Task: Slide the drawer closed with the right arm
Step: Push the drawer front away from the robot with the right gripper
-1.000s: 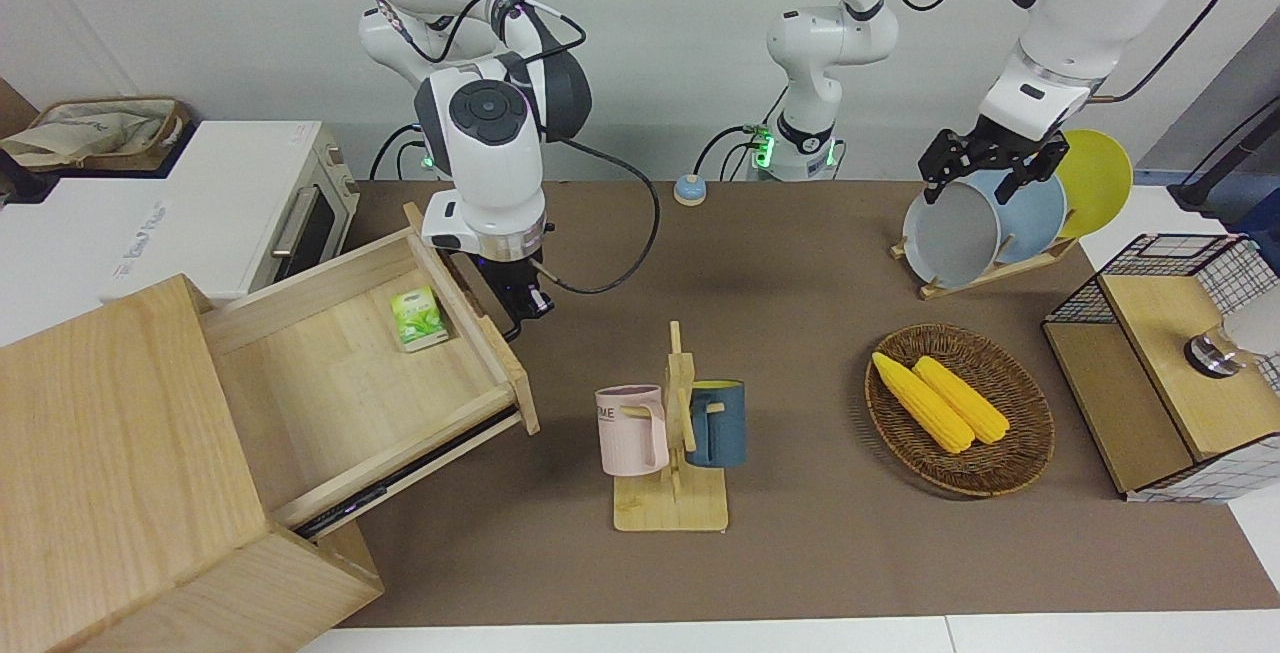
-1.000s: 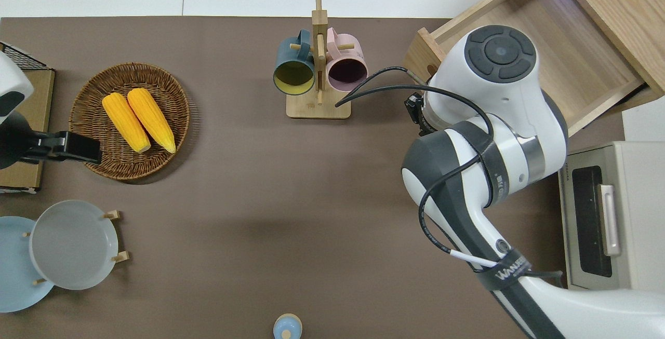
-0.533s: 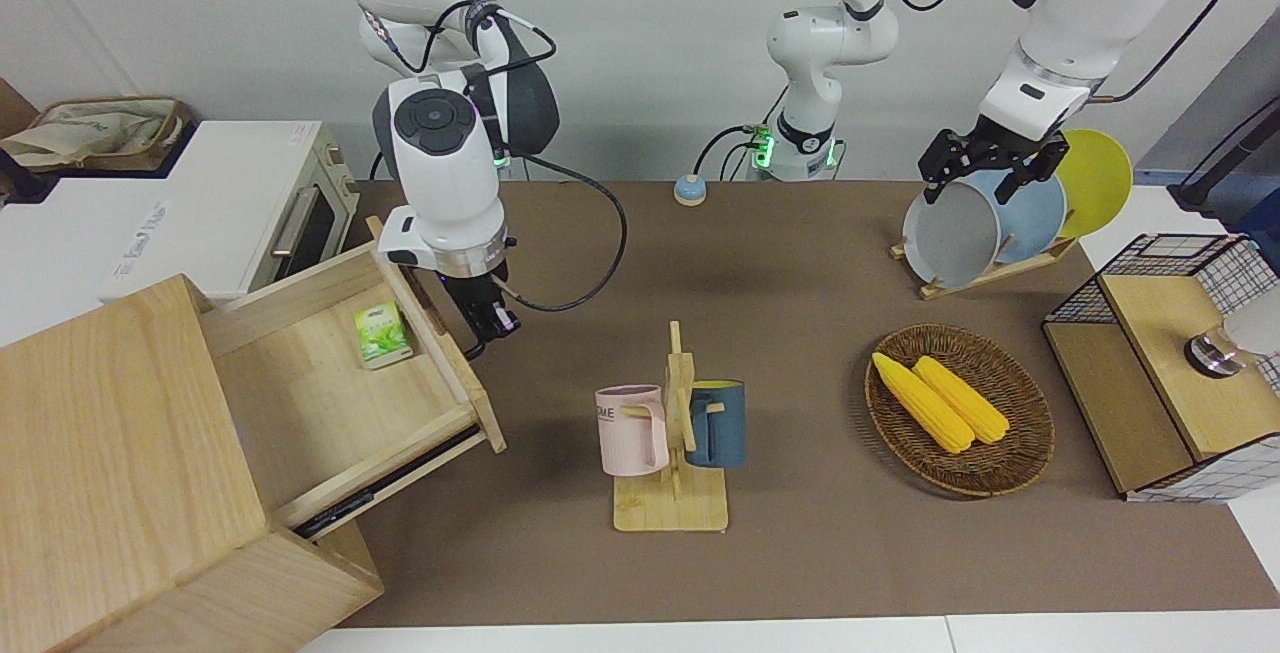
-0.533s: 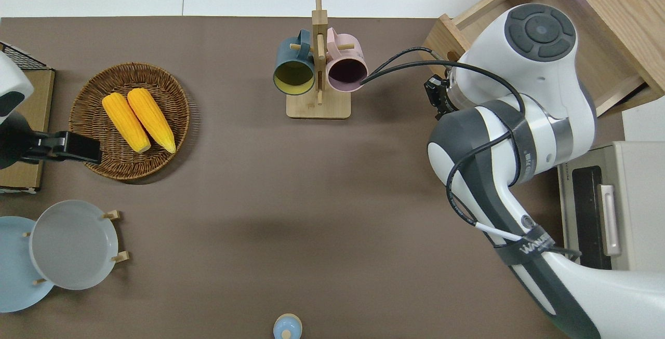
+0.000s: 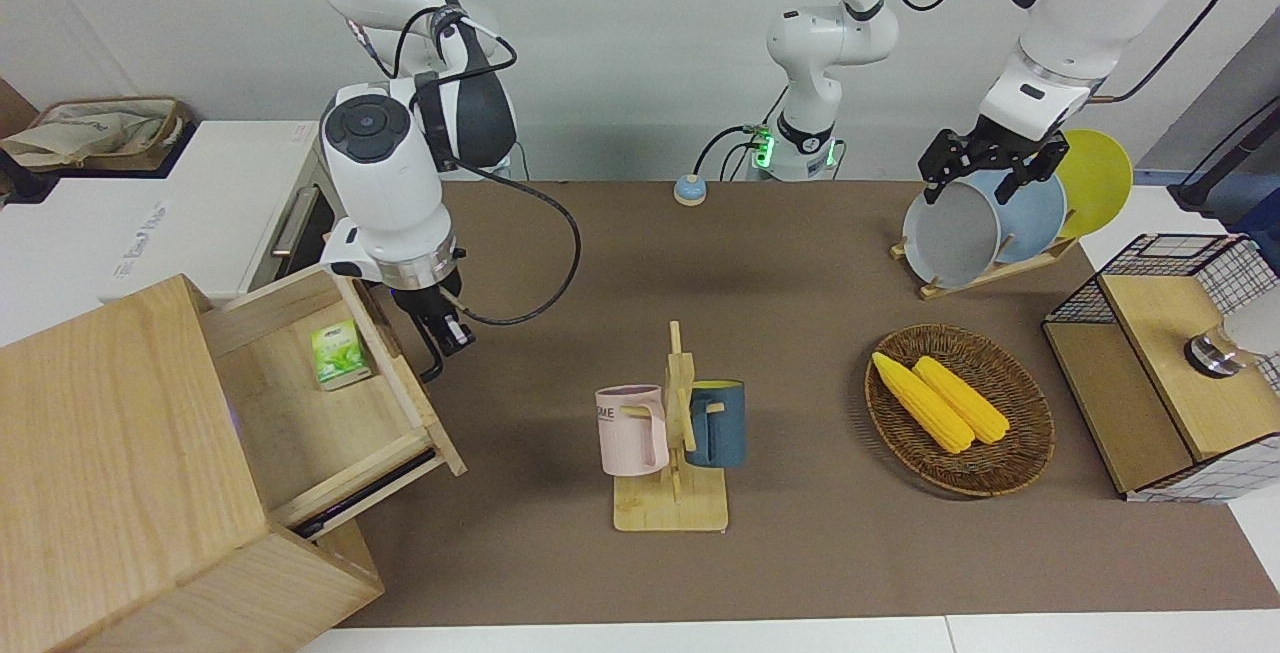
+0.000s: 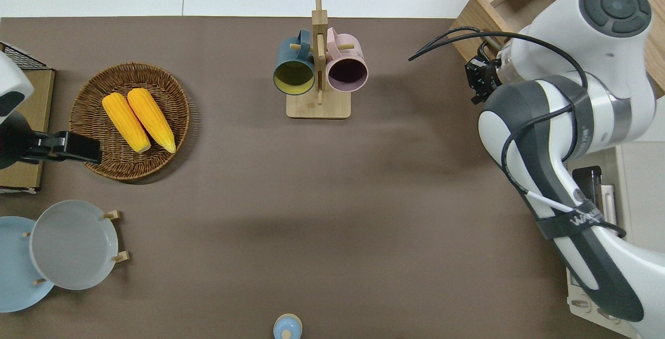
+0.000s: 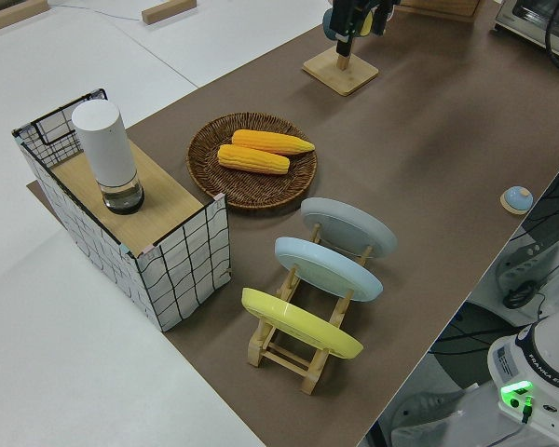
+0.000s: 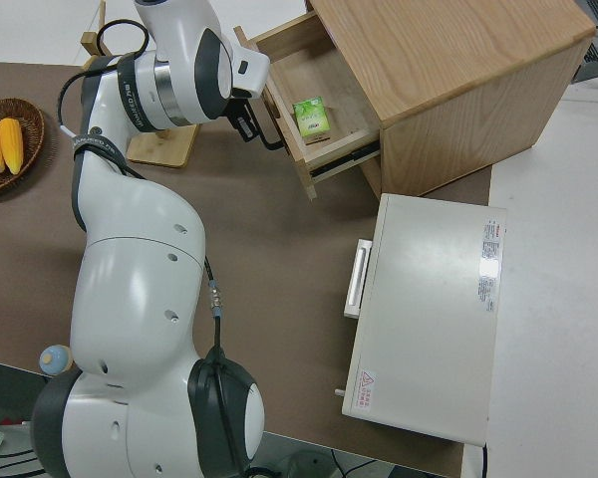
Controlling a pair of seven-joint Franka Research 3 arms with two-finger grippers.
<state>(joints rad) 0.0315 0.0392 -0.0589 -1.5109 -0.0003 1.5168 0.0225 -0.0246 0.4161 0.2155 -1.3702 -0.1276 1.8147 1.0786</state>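
Note:
The light-wood drawer (image 5: 330,403) stands partly open from the pale cabinet (image 5: 110,433), and a small green box (image 5: 338,355) lies in it. Its front panel (image 5: 405,373) has a cut-out finger hole (image 8: 270,137). My right gripper (image 5: 445,338), fingers together, rests against the outside of that front panel at the hole. It also shows in the overhead view (image 6: 478,77) and the right side view (image 8: 245,126). The arm hides most of the drawer (image 6: 475,14) from overhead. My left arm is parked, its gripper (image 5: 975,183) open.
A white toaster oven (image 5: 220,203) stands beside the cabinet, nearer to the robots. A wooden mug stand (image 5: 672,433) with a pink and a blue mug is mid-table. A wicker basket (image 5: 960,413) holds two corn cobs. There are also a plate rack (image 5: 1000,218) and a wire shelf unit (image 5: 1170,363).
My right gripper has pushed the drawer front toward the cabinet. The drawer has slid well in and the green box has moved with it. The left arm has not moved.

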